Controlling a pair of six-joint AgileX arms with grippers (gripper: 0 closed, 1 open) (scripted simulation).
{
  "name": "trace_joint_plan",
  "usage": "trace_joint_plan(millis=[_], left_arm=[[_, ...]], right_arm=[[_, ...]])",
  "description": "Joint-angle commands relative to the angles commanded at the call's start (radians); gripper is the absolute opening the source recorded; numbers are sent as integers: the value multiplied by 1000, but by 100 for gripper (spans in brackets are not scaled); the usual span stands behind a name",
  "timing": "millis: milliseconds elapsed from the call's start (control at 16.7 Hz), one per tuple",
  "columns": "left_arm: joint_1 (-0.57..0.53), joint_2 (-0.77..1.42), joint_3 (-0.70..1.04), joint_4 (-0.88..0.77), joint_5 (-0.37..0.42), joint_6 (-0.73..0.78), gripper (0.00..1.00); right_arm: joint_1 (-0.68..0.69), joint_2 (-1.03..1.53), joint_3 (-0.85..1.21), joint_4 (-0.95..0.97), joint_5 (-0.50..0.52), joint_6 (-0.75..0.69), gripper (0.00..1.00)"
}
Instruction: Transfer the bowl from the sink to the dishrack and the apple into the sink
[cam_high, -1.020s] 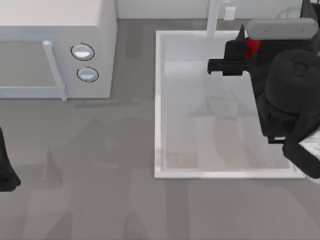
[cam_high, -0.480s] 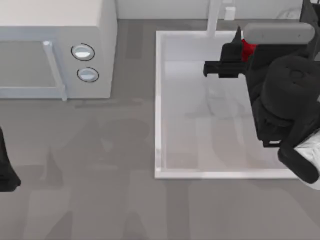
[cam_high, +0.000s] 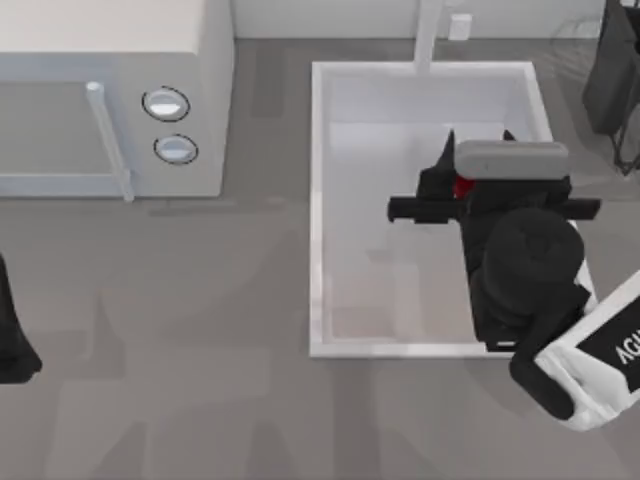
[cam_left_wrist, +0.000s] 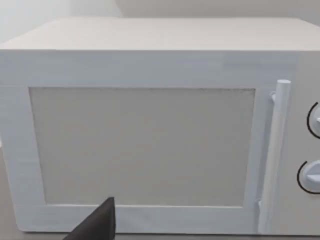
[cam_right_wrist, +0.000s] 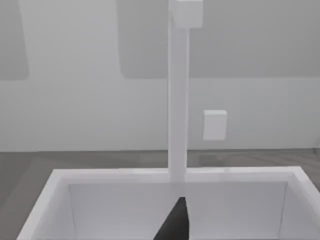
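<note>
I've got the right gripper out over the sink, hanging above the middle of the basin, and there's a sliver of red tucked in at its fingers: that's the apple, clamped between them as far as I can judge from the top view (most of the fruit is hidden under the wrist). So the apple sits inside the sink's outline, held up off the floor rather than resting on it.

The step in hand, as I read it, is the drop-off. To do it well I'd lower straight down toward the basin floor, staying well off the sink's rim and away from the faucet at the far wall, and only let go once the apple is low, since a round fruit released from height will likely roll.

In the right wrist view one dark fingertip pokes up against the sink's far wall.

My left arm is parked far from the sink, in front of the microwave; whether its fingers are parted, I cannot tell.
</note>
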Motion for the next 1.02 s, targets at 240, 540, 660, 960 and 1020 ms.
trace_joint_plan(millis=[240,540,660,960,1020], left_arm=[[0,0,0,0,0,0,100],[0,0,0,0,0,0,100],[0,0,0,0,0,0,100],[0,0,0,0,0,0,100],[0,0,0,0,0,0,100]], right_arm=[[-4,161,-35,193,-5,-2,0],[-4,195,-42,229,-5,-2,0],[-4,195,-42,229,-5,-2,8],[-4,195,-42,229,-5,-2,45],[-4,195,-42,229,-5,-2,53]])
